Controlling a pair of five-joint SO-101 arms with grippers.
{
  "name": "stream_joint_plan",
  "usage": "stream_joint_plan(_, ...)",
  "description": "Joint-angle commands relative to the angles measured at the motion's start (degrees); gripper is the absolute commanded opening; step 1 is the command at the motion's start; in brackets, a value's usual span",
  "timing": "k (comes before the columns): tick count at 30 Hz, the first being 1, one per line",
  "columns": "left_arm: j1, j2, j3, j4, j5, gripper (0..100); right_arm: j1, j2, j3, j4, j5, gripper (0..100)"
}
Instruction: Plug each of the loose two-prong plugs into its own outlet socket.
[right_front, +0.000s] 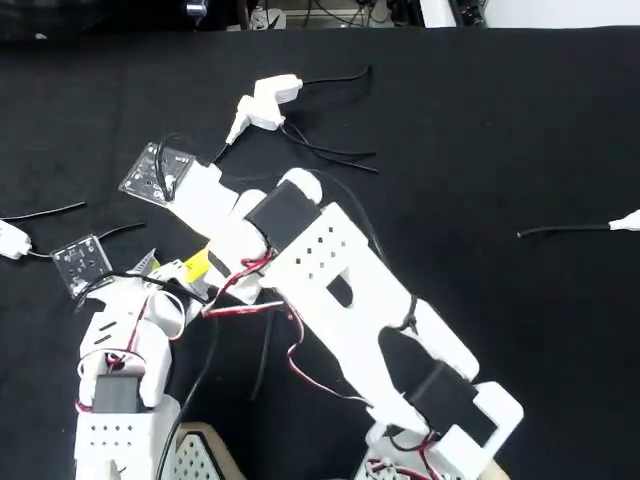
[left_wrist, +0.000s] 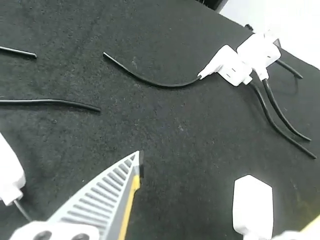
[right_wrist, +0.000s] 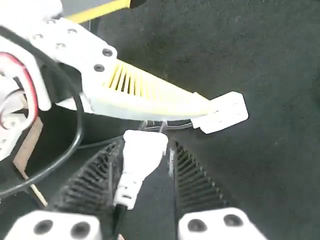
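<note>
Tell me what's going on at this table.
The right gripper holds a white two-prong plug with its prongs aimed at a white outlet socket on the black cloth; the plug is not yet in. The left gripper is open beside that socket, with one finger over its end. Two other white plug and socket pairs lie together farther back. A white corded piece lies apart near the cloth's edge.
</note>
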Motion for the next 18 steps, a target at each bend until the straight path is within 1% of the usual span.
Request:
stream_joint_plan(1,0.8,0.0,0.8,1.1,-0.5,54,-0.8,-0.5,-5.0,-0.3,-0.5,1.1)
stream_joint_plan(9,0.7,0.0,0.8,1.1,-0.5,54,-0.3,-0.5,-4.4,0.4,-0.8,1.1)
stream_joint_plan(12,0.5,0.0,0.8,0.9,-0.5,54,1.7,-0.5,-4.5,1.2,-2.7,1.1)
stream_joint_plan(15,0.4,0.0,0.8,0.8,-0.5,54,4.3,-0.4,-4.4,1.2,-2.5,1.1)
stream_joint_plan(18,0.3,0.0,0.8,0.9,-0.5,54,8.1,1.3,-4.9,1.2,-3.5,1.1)
